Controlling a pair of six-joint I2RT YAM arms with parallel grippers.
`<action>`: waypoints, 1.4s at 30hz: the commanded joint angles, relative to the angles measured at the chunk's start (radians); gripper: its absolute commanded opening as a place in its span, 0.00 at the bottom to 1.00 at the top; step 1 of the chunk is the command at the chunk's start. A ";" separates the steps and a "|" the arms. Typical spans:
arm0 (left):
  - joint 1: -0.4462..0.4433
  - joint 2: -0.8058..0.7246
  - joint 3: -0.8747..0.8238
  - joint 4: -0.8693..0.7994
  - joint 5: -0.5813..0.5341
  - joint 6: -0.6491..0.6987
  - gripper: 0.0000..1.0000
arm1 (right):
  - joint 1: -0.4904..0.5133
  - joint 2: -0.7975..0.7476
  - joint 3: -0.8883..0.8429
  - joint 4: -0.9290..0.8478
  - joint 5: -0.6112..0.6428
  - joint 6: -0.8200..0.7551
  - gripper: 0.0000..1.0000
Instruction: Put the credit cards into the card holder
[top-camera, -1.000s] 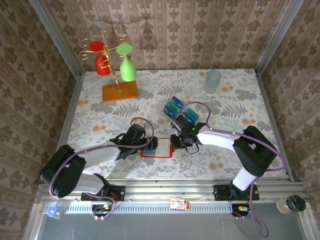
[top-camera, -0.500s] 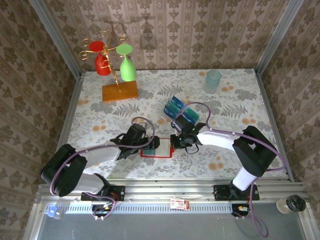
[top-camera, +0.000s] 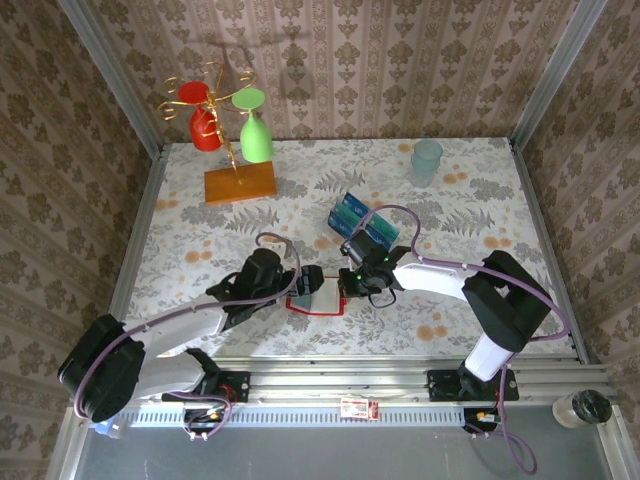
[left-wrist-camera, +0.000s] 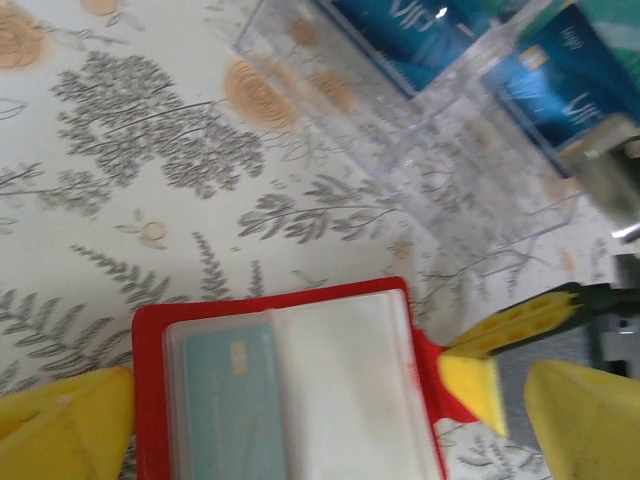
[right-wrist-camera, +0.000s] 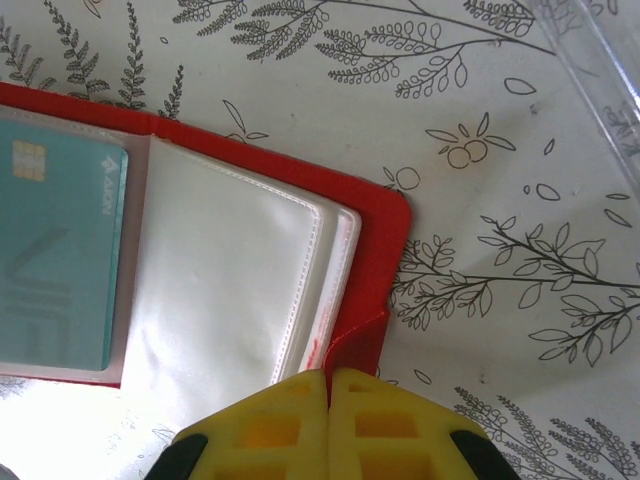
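My flower-printed table carries the open red card holder near its front edge, a clear rack just beyond, a wooden-based glass stand far left and a pale cup far right.

Bright, even light; blurry left-wrist view

Clear rack mid-table; pale cup far right (upright).
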 joint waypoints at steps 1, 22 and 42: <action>-0.042 0.016 0.000 0.068 0.015 -0.045 1.00 | -0.004 0.023 -0.009 0.020 -0.007 0.013 0.00; -0.169 0.143 0.054 0.154 -0.042 -0.077 1.00 | -0.225 -0.417 -0.101 -0.120 0.055 0.076 0.43; -0.245 0.316 0.032 0.238 -0.089 -0.124 1.00 | -0.356 -0.563 -0.212 -0.140 -0.007 0.081 0.43</action>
